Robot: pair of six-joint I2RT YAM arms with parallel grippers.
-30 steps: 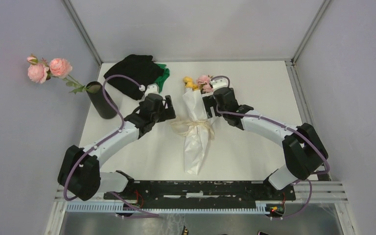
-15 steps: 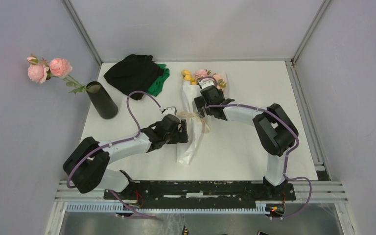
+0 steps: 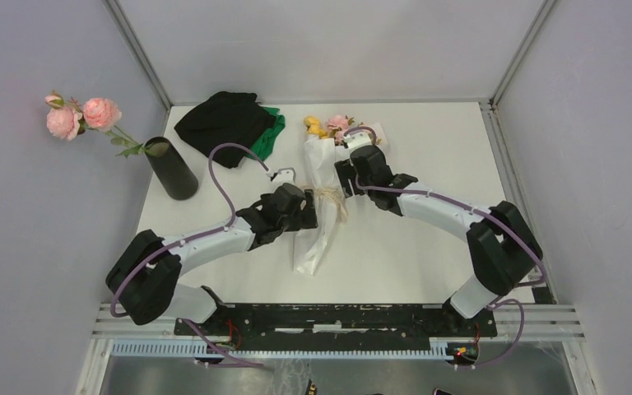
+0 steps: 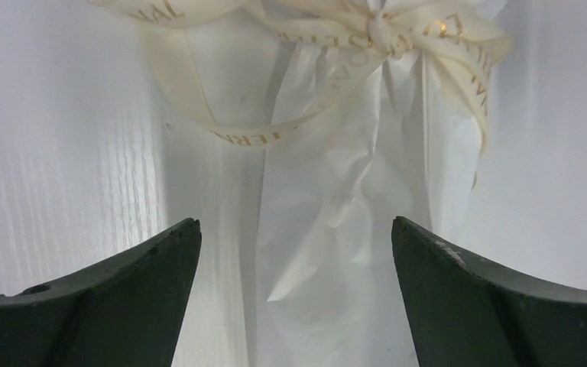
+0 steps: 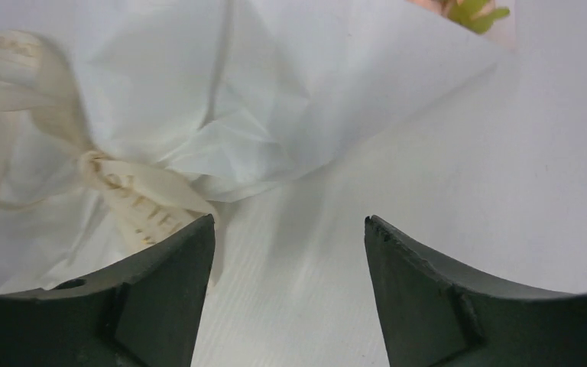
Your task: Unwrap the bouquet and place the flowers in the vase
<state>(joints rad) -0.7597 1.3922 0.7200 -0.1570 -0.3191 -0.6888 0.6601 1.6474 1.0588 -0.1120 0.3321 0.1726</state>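
Now the bouquet [image 3: 321, 169] lies between left gripper [image 4: 294, 222] and right gripper [image 5: 289, 219], both wide.

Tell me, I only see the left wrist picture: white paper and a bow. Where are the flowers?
Observer: The flowers, pink and yellow, poke out of the far end of the paper.
Operator: Is there a vase?
Observer: Yes, a black vase stands off to the left, with a pink rose stem in it.
Operator: Where's the other gripper?
Observer: The right gripper is open, on the right of the paper, near the bow.
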